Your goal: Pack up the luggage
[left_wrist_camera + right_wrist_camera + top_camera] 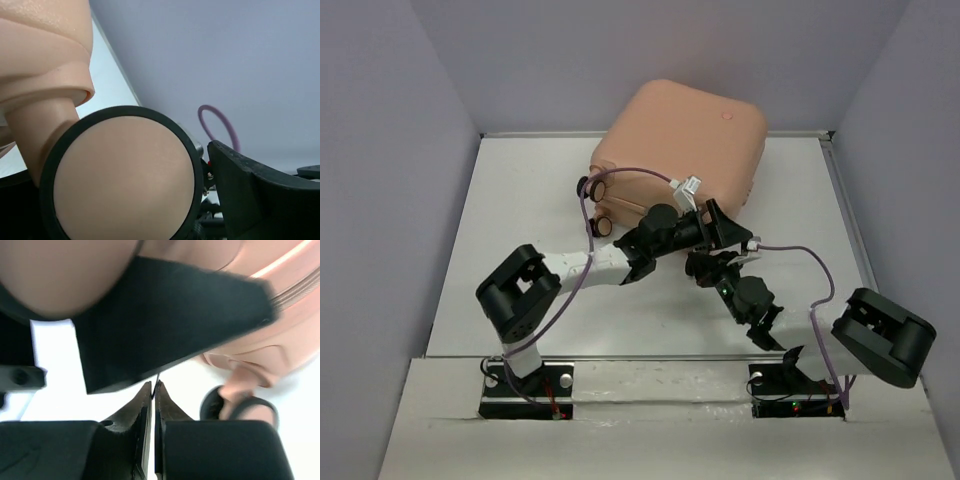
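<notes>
Right gripper (152, 388): jaws pressed together, only a hairline gap at the tips. Left gripper (715, 225): jaws spread, with a black-rimmed caster wheel (122, 175) close between them; cannot tell whether they touch it. Both grippers sit at the near edge of the luggage (685, 135). Luggage is closed, shell up, at the far side of the white table (510, 200).

A white table (510, 220) stands enclosed by plain lavender-grey walls (380, 150) on three sides.
</notes>
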{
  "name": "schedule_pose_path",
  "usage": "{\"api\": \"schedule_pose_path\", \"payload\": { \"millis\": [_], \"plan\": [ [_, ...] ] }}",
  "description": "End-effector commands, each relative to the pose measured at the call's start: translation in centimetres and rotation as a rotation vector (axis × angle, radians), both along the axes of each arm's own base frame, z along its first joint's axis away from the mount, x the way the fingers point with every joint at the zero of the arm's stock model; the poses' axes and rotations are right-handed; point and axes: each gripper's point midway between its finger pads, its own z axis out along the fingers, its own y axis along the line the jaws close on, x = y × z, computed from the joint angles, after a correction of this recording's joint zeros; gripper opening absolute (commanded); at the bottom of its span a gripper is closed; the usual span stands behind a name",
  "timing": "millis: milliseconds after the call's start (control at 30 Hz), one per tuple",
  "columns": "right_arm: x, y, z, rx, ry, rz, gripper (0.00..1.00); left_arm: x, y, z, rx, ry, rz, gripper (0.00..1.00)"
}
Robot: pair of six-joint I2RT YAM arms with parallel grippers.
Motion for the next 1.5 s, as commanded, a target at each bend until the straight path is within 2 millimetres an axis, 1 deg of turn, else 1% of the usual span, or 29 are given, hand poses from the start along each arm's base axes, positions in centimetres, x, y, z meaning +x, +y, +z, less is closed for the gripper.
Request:
{"api": "schedule_pose_path", "payload": {
  "millis": [0,33,67,100,133,167,233,267,300,333,367,400,433,467,500,533,567,633,700,733,800,867,933,1067,1200,1233,1267,1333,1467],
  "plan": [
    [-2.9,2.2,3.6,0.049,-0.067,0.176,0.07,-2.3,3.8,12.7,-0.085,-0.388,-0.076,0.99],
    [-3.1,1.9,3.1,0.035,-0.054,0.171,0.07,-1.0,5.7,12.2,0.001,-0.393,-0.042,0.99],
    [-2.8,1.2,2.7,0.028,-0.043,0.150,0.07,-1.5,6.1,11.4,0.041,-0.357,-0.055,0.99],
    [-2.6,0.7,2.7,0.033,-0.039,0.137,0.07,0.1,7.7,11.8,0.098,-0.408,-0.007,0.99],
    [-2.7,0.5,2.5,0.030,-0.034,0.137,0.07,0.7,8.8,11.4,0.158,-0.418,0.017,0.99],
    [-2.7,0.4,2.4,0.026,-0.033,0.143,0.07,1.2,11.2,10.7,0.268,-0.430,0.051,0.99],
    [-2.7,0.6,2.3,0.019,-0.026,0.152,0.07,2.1,14.3,10.0,0.372,-0.435,0.137,0.99],
    [-2.8,0.9,2.4,0.014,-0.028,0.161,0.07,2.2,17.3,9.0,0.445,-0.420,0.182,0.99],
    [-2.7,1.0,2.1,0.005,-0.019,0.164,0.07,2.7,19.2,8.6,0.488,-0.413,0.243,0.99],
    [-2.4,0.9,1.9,-0.002,-0.014,0.158,0.07,2.0,21.5,8.8,0.514,-0.414,0.281,0.99],
    [-2.4,1.0,1.8,-0.004,-0.011,0.163,0.07,2.1,23.1,7.4,0.555,-0.394,0.314,0.99],
    [-2.4,1.3,1.5,-0.010,-0.004,0.170,0.07,2.1,24.6,7.1,0.578,-0.388,0.346,0.99],
    [-2.4,1.6,1.4,-0.014,0.002,0.183,0.07,2.7,28.0,6.4,0.659,-0.363,0.443,0.99],
    [-2.5,1.6,1.2,-0.015,0.007,0.186,0.07,3.5,29.8,6.7,0.698,-0.374,0.532,0.99],
    [-2.7,1.5,0.8,-0.013,0.018,0.189,0.07,3.4,32.3,5.1,0.808,-0.324,0.595,0.99],
    [-2.8,1.5,0.6,-0.016,0.018,0.194,0.07,3.9,35.2,4.3,0.905,-0.293,0.714,0.99],
    [-3.0,1.5,0.6,-0.017,0.016,0.201,0.07,3.9,37.5,2.9,0.988,-0.275,0.748,0.99],
    [-3.2,1.4,0.3,-0.036,0.019,0.210,0.07,4.6,39.6,1.3,1.075,-0.236,0.801,0.99],
    [-3.2,1.1,0.4,-0.051,0.015,0.209,0.07,4.9,39.2,0.4,1.078,-0.222,0.777,0.99],
    [-3.3,1.2,0.5,-0.054,0.014,0.217,0.07,5.7,39.0,0.1,1.081,-0.224,0.780,0.99],
    [-3.3,1.2,0.7,-0.052,0.008,0.227,0.07,6.7,38.7,0.3,1.082,-0.270,0.747,0.99],
    [-3.5,1.4,0.6,-0.058,0.007,0.247,0.07,7.8,36.9,0.9,1.038,-0.314,0.660,0.99],
    [-3.7,1.6,0.5,-0.061,0.009,0.258,0.07,8.6,36.5,1.4,1.050,-0.347,0.635,0.99],
    [-3.6,1.4,0.7,-0.057,0.005,0.267,0.07,11.0,37.0,2.2,1.116,-0.367,0.667,0.99],
    [-3.7,1.4,0.6,-0.057,0.005,0.278,0.07,13.2,37.5,1.2,1.176,-0.342,0.680,0.99],
    [-3.7,1.4,0.7,-0.056,0.004,0.283,0.07,14.0,37.8,0.5,1.208,-0.343,0.665,0.99],
    [-3.8,1.4,0.7,-0.054,0.004,0.284,0.07,14.5,37.7,0.5,1.202,-0.344,0.660,0.99],
    [-3.7,1.2,0.7,-0.053,0.001,0.278,0.07,15.2,37.2,-0.8,1.202,-0.325,0.615,0.99],
    [-3.8,1.1,1.0,-0.049,-0.010,0.282,0.07,16.3,37.2,-0.8,1.207,-0.322,0.610,0.99]
  ]
}}
